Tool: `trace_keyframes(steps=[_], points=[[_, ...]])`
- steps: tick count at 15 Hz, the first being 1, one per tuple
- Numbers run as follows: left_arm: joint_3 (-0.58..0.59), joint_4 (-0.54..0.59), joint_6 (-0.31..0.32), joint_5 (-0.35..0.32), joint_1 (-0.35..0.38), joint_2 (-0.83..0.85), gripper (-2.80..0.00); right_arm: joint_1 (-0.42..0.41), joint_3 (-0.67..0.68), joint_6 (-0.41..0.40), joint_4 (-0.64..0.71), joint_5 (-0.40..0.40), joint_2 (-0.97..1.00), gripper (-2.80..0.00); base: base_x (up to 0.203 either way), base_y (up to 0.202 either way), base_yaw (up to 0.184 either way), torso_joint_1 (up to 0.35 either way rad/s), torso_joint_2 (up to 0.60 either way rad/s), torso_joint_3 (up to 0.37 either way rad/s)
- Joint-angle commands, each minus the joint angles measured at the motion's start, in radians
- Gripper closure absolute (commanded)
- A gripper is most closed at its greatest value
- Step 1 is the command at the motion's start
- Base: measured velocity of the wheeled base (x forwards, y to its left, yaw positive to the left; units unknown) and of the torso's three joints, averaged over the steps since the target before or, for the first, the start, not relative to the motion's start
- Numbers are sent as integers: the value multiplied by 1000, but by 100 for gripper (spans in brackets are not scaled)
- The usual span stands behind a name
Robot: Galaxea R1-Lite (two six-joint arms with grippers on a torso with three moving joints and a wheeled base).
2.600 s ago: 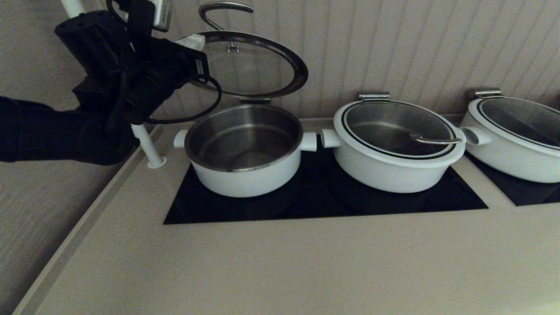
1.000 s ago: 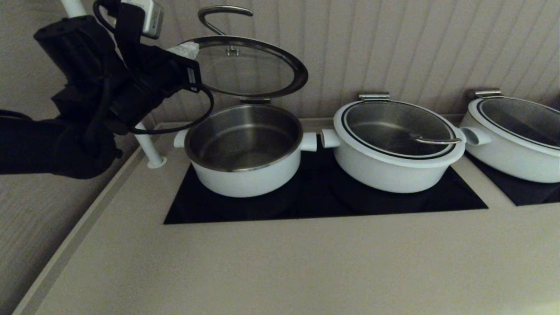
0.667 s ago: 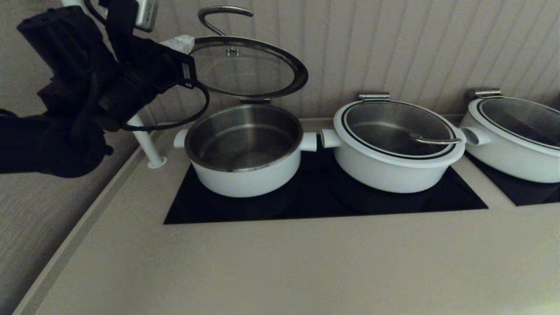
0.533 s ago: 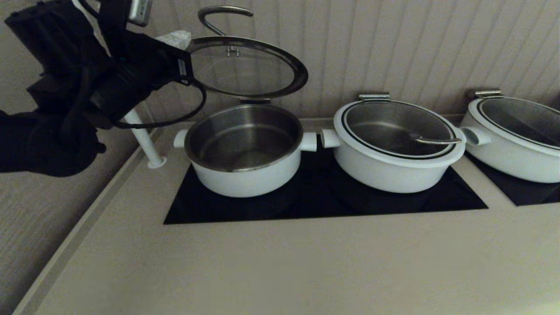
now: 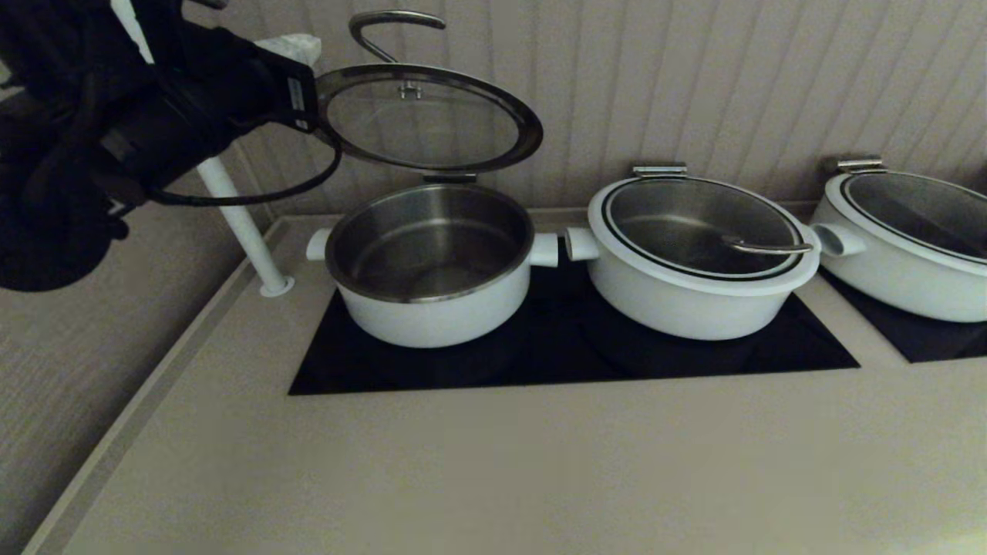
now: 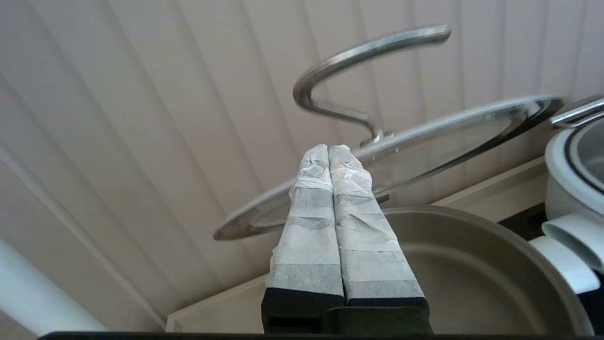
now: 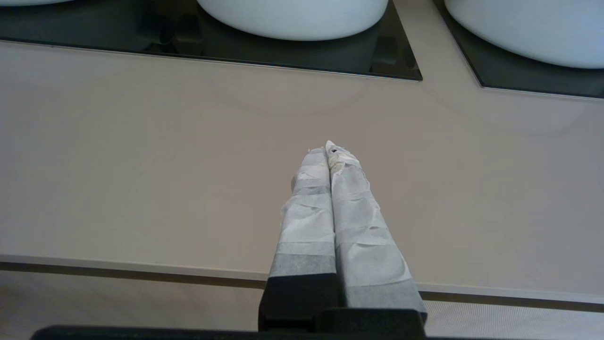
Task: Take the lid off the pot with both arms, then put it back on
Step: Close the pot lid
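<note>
Head view: the lid [image 5: 429,117] stands propped open above the pot [image 5: 430,266], tilted up on a hinge bracket at the pot's back edge, so it holds that pose with nothing gripping it. The pot sits uncovered on the dark cooktop [image 5: 555,351] set in the table [image 5: 493,470], beside 2 wider pots that have their lids on. The left end effector [image 5: 297,48] is at the lid's left rim, near it, though contact cannot be made out from here. Compared with 2.6 s ago, the left arm has drawn up and leftward, away from the pot, while the lid has sunk slightly; judging by this, the lift is done and putting it back remains.

Left wrist view: the left end effector [image 6: 329,150] has its taped fingers pressed together and carries nothing; the lid [image 6: 415,141] and its loop handle [image 6: 358,61] lie just beyond the tips.

Right wrist view: the right end effector [image 7: 327,150] hangs low over the bare table [image 7: 141,165], parked in front of the cooktop, fingers closed and empty.
</note>
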Motion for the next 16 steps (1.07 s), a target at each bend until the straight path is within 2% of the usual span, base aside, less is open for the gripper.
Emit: trace_keyframes(steps=[1, 3, 7, 10, 16], points=[[-72, 59, 2, -30, -1, -4, 0, 0, 0, -1, 0, 0, 1, 0, 0, 0, 0, 0, 0, 0], [-121, 129, 8, -89, -1, -1, 0, 0, 0, -1, 0, 0, 1, 0, 0, 0, 0, 0, 0, 0], [-146, 158, 123, -226, 1, 15, 0, 0, 0, -1, 0, 0, 1, 0, 0, 0, 0, 0, 0, 0], [-163, 156, 223, -263, 0, 39, 0, 0, 0, -1, 0, 0, 1, 0, 0, 0, 0, 0, 0, 0], [-177, 156, 285, -269, 40, 83, 0, 0, 0, -1, 0, 0, 1, 0, 0, 0, 0, 0, 0, 0]])
